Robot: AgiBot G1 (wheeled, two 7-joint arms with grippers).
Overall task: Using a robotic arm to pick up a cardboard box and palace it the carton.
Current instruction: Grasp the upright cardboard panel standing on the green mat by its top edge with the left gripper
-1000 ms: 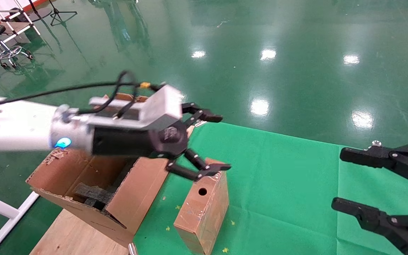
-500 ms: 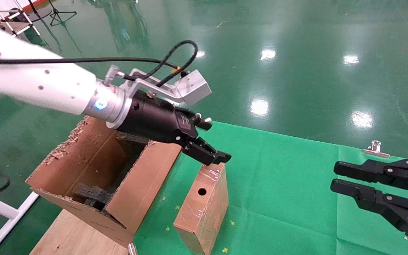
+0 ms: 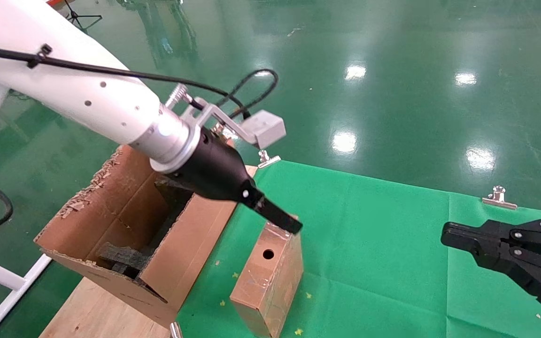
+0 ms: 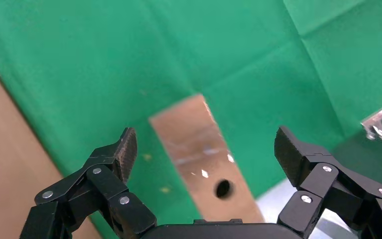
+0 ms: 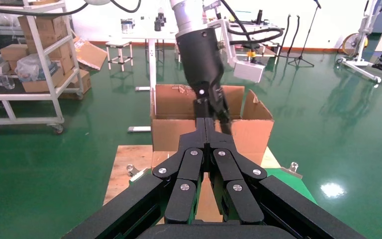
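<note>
The cardboard box (image 3: 270,281) stands upright on the green cloth, its round hole facing me. It also shows in the left wrist view (image 4: 191,130), blurred, below the fingers. The white robotic arm's left gripper (image 3: 285,225) points down, its tips just over the box's top edge. In the left wrist view this gripper (image 4: 205,144) is open and empty, one finger on each side of the box. The carton (image 3: 111,220) stands to the box's left, flaps open, dark foam inside. My right gripper (image 3: 445,234) is shut and empty at the right, seen shut in its wrist view (image 5: 208,124).
The green cloth (image 3: 383,244) covers the table, held by metal clips (image 3: 267,160) (image 3: 499,196). The carton rests on a wooden board (image 3: 92,305). A shiny green floor lies beyond. The right wrist view shows the carton (image 5: 171,132) and shelves with boxes (image 5: 35,55) far behind.
The left gripper has turned to point downward and come down to the box's top. The right gripper's fingers have closed from wide open to shut.
</note>
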